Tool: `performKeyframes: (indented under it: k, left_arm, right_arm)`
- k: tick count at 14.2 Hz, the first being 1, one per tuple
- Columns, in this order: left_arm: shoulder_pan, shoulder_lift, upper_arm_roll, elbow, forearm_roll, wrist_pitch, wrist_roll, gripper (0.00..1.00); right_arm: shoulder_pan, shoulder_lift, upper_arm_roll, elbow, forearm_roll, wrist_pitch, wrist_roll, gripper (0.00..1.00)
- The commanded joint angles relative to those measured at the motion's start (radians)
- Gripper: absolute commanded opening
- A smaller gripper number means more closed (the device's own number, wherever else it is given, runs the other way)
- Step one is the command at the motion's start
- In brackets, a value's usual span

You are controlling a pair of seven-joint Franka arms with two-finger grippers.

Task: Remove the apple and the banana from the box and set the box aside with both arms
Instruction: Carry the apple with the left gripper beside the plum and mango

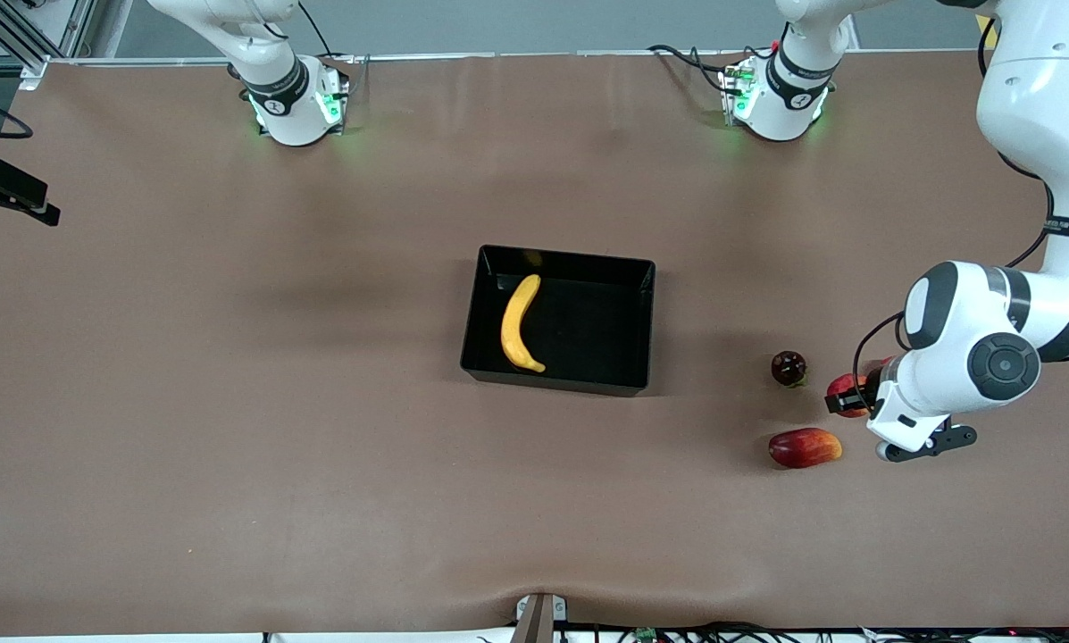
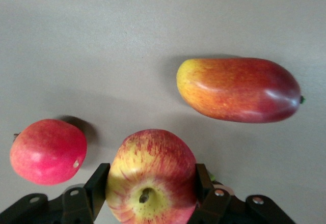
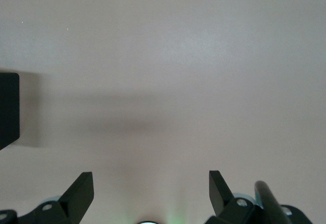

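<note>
The glossy black box sits mid-table with the yellow banana lying inside it, along the wall toward the right arm's end. Toward the left arm's end, my left gripper is shut on the red, yellow-streaked apple. In the left wrist view the apple fills the gap, and both black fingers press its sides. I cannot tell whether it still touches the table. My right gripper hangs open over bare table, with an edge of the box in its view.
An oblong red-yellow mango-like fruit lies nearer the front camera than the apple. A dark red round fruit lies a little farther from it. Both show in the left wrist view, the mango-like fruit and the round fruit.
</note>
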Motion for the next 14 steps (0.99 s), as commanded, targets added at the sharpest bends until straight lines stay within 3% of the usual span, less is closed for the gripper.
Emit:
performKeyframes:
  k: [1, 5, 6, 7, 8, 9, 14]
  left_arm:
    - [0.023, 0.031, -0.008, -0.009, 0.043, 0.052, 0.009, 0.0]
    - [0.033, 0.068, -0.006, -0.009, 0.059, 0.072, 0.009, 0.0]
    - [0.031, 0.074, -0.008, -0.009, 0.059, 0.074, 0.009, 0.12]
    - [0.029, 0.074, -0.008, -0.009, 0.059, 0.077, 0.009, 0.44]
    - [0.028, 0.074, -0.008, -0.008, 0.059, 0.078, 0.009, 0.94]
    - [0.026, 0.07, -0.009, -0.006, 0.059, 0.08, 0.009, 1.0]
    - [0.02, -0.01, -0.061, 0.003, 0.057, 0.036, 0.003, 1.0]
  right_arm:
    - [-0.013, 0.006, 0.014, 0.018, 0.013, -0.004, 0.007, 1.0]
    - [-0.027, 0.006, 0.011, 0.018, 0.01, -0.004, 0.007, 1.0]
    - [-0.027, 0.006, 0.011, 0.018, 0.01, -0.004, 0.007, 1.0]
    - [-0.027, 0.007, 0.011, 0.018, 0.012, -0.004, 0.007, 1.0]
    - [-0.025, 0.006, 0.011, 0.018, 0.012, -0.004, 0.006, 1.0]
    - [-0.024, 0.006, 0.011, 0.018, 0.012, -0.006, 0.007, 1.0]
    - [-0.025, 0.006, 0.011, 0.017, 0.013, -0.011, 0.007, 1.0]
